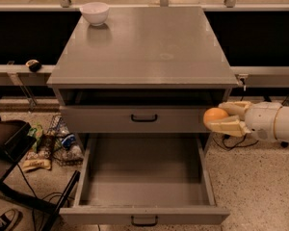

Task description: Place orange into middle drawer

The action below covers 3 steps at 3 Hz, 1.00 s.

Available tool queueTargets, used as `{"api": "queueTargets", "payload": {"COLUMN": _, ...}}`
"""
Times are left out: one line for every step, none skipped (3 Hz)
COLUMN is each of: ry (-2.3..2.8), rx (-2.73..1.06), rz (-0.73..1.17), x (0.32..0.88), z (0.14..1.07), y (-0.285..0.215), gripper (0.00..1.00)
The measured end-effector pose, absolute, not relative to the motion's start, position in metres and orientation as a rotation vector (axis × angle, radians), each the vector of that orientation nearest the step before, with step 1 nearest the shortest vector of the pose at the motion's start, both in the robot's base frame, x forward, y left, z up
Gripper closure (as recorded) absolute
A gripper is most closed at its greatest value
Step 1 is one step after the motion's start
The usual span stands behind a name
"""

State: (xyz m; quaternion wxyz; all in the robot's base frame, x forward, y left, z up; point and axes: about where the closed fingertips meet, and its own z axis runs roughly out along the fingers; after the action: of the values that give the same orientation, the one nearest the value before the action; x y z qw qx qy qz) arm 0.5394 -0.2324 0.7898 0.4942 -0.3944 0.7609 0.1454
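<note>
In the camera view, the cream, rounded two-finger tool (215,116) reaches in from the right, level with the closed grey drawer front (111,119) at the cabinet's right front corner. Its fingers (229,127) pinch the small, smooth, round orange (215,113) from above and below. Beneath, the wide grey middle drawer (144,177) stands pulled out, its floor flat and matte, its walls low. A glossy white bowl (95,12) sits on the grey counter (144,52), far left corner.

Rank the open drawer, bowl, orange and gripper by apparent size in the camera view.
1. the open drawer, by far.
2. the gripper, at the cabinet's right side, shut on the orange.
3. the bowl and the orange look nearly alike; the bowl is slightly wider but sits farther back, so I won't rank them.
</note>
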Motion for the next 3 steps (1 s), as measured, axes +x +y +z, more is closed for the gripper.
{"api": "queueTargets", "payload": {"ry": 1.845, "rx": -0.958, "rz": 0.353, "x": 0.539, "z": 0.789, "y": -0.232, "gripper": 1.00}}
{"api": "queueTargets", "payload": {"ry": 1.932, "rx": -1.037, "rz": 0.405, "x": 0.527, "z": 0.729, "y": -0.201, "gripper": 1.00}}
{"api": "queueTargets", "payload": {"ry": 2.090, "rx": -1.165, "rz": 0.528, "x": 0.507, "z": 0.608, "y": -0.140, "gripper": 1.00}}
